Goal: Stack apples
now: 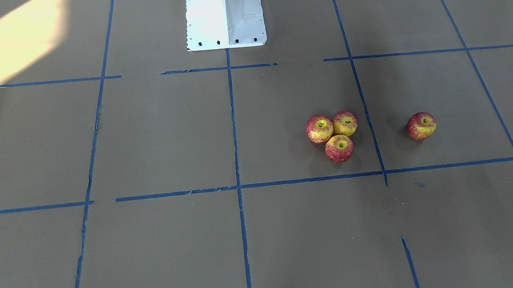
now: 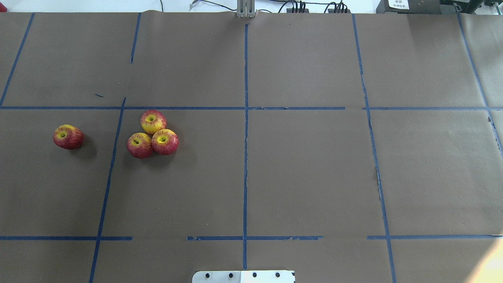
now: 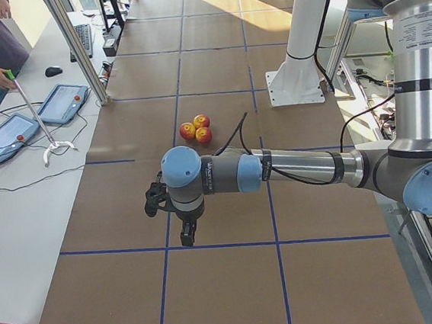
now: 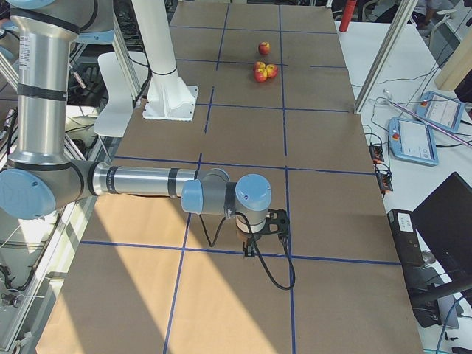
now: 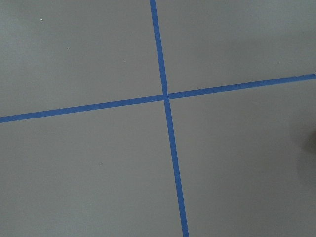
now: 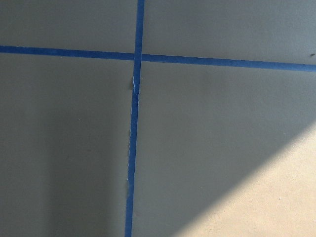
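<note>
Cluster of three apples (image 2: 157,135), touching one another, on the robot's left half of the brown table (image 2: 306,177); the fourth apple (image 2: 68,136) lies alone farther left, beyond a blue tape line (image 2: 109,177). The left tool (image 3: 186,234) and the right tool (image 4: 248,251) point down, well apart from the fruit; whether their fingers are apart or together cannot be told
</note>
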`<state>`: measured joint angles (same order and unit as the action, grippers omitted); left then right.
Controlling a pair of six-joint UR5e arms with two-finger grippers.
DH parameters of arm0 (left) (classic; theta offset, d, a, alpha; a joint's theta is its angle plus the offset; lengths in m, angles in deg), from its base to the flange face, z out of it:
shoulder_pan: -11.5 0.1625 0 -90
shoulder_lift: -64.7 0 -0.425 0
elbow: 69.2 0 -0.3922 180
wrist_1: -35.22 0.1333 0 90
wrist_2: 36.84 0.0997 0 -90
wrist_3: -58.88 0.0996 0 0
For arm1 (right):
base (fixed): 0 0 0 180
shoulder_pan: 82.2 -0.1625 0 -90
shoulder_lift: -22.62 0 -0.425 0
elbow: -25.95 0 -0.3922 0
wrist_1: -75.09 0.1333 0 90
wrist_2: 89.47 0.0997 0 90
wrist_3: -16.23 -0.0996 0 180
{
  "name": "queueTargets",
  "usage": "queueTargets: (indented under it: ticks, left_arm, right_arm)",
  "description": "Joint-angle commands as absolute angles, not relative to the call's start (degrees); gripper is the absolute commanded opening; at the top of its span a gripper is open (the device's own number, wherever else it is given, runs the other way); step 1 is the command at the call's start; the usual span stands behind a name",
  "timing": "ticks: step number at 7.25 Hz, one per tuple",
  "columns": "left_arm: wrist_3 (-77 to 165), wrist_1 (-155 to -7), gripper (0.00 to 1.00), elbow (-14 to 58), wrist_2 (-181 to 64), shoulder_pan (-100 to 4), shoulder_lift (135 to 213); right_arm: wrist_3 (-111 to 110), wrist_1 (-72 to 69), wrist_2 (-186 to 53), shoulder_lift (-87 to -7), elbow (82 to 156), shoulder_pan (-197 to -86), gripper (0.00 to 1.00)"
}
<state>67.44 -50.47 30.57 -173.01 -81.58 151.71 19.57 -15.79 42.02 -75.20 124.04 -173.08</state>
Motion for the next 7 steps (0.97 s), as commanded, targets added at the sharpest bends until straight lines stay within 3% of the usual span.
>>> queueTargets:
  ticks: [1,7]
  left_arm:
    - [67.3,-50.4,1.0,30.1,-173.2,-81.6,151.7]
    - [66.7,-50.7,1.0,31.3,-173.0,-79.4,155.4]
  right_arm:
    - [19.6,-15.8,42.0,-75.2,124.0,-173.1,1.0]
    - [19.6,-15.8,42.0,-75.2,124.0,-173.1,1.0]
